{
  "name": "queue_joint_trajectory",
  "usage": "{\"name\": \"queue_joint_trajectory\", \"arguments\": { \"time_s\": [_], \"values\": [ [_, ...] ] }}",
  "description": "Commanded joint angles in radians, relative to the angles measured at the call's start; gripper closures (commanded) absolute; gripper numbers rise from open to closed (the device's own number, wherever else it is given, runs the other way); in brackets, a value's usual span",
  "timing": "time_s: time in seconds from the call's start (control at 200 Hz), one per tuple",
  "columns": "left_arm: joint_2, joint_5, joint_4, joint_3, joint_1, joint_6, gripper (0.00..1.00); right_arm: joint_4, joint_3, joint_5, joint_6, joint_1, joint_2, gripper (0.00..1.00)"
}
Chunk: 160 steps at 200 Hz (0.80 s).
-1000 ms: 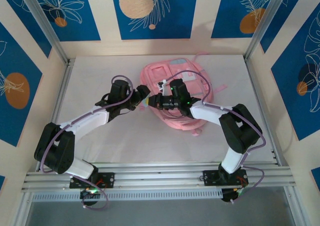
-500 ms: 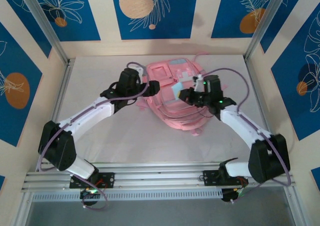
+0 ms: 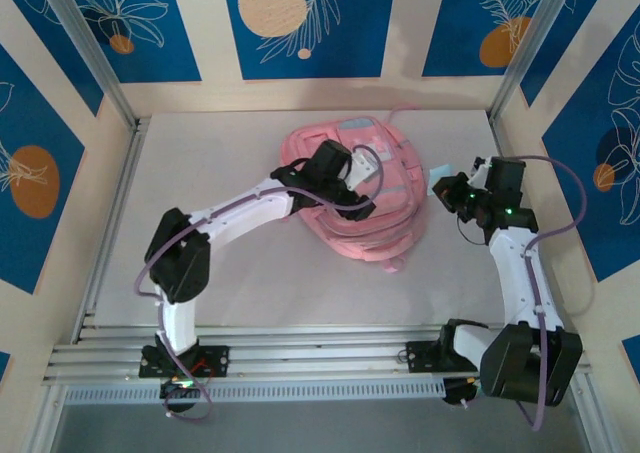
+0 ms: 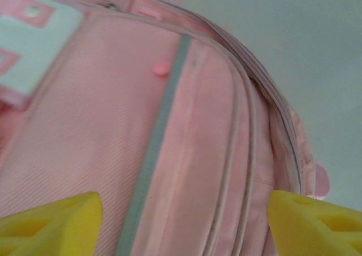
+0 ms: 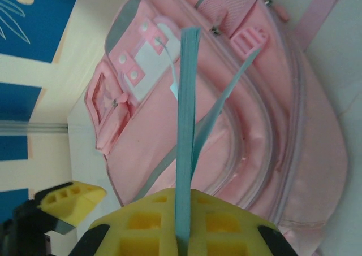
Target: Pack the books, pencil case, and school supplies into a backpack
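I am looking at the backpack (image 3: 392,231) lying flat in the middle of the table (image 3: 230,273), front pockets up, and I am judging the packing to be unfinished. I am holding the right gripper (image 3: 452,187) out to the right of the backpack, apart from its edge, with its jaws pinched tight on the light-blue square (image 3: 440,182). In the right wrist view that square is standing edge-on between the yellow pads with the backpack beyond it, so this piece of the school supplies is in hand and not yet packed. I am reaching the left gripper (image 3: 362,173) over the top of the backpack, close to the white-and-pink patch (image 4: 28,44). Its yellow fingertips (image 4: 54,222) are standing wide apart with only pink fabric and the grey-blue trim stripe (image 4: 161,131) between them, so it is gripping nothing. I am not able to tell whether any compartment is unzipped, since the zip lines are looking closed from these angles and the inside is hidden. For the same reason I cannot say whether the books, the pencil case and the other small supplies are already inside. As I am reading it, what is left is at least getting an opening held apart on the backpack and bringing the square back across from the right to drop it in.
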<state>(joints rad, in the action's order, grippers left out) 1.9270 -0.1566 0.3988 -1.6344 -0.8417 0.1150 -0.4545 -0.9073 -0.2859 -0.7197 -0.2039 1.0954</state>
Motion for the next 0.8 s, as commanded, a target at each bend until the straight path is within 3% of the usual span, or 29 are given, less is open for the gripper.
{"name": "queue_joint_trajectory", "arguments": {
  "time_s": [0.0, 0.245, 0.325, 0.395, 0.455, 0.5, 0.67, 0.795],
  "values": [
    [0.052, 0.006, 0.129, -0.065, -0.039, 0.134, 0.22, -0.028, 0.025, -0.098, 0.020, -0.052, -0.019, 1.00],
    [0.156, 0.092, 0.128, -0.116, -0.060, 0.206, 0.21, -0.009, 0.067, -0.163, 0.018, -0.101, -0.031, 1.00],
    [0.193, 0.165, 0.120, -0.130, -0.060, 0.215, 0.23, -0.006, 0.073, -0.170, 0.020, -0.107, -0.033, 1.00],
    [0.214, 0.246, 0.098, -0.133, -0.060, 0.213, 0.37, -0.004, 0.077, -0.179, 0.020, -0.110, -0.037, 1.00],
    [0.221, 0.285, 0.100, -0.145, -0.058, 0.210, 0.69, 0.001, 0.082, -0.188, 0.018, -0.110, -0.038, 1.00],
    [0.224, 0.303, 0.112, -0.160, -0.055, 0.192, 1.00, 0.003, 0.089, -0.196, 0.016, -0.111, -0.040, 1.00],
    [0.183, 0.235, 0.137, -0.185, -0.029, 0.070, 1.00, 0.025, 0.127, -0.214, 0.000, -0.111, -0.045, 1.00],
    [0.127, 0.124, 0.128, -0.184, 0.010, -0.040, 1.00, 0.027, 0.153, -0.223, -0.004, -0.112, -0.050, 1.00]
  ]
}}
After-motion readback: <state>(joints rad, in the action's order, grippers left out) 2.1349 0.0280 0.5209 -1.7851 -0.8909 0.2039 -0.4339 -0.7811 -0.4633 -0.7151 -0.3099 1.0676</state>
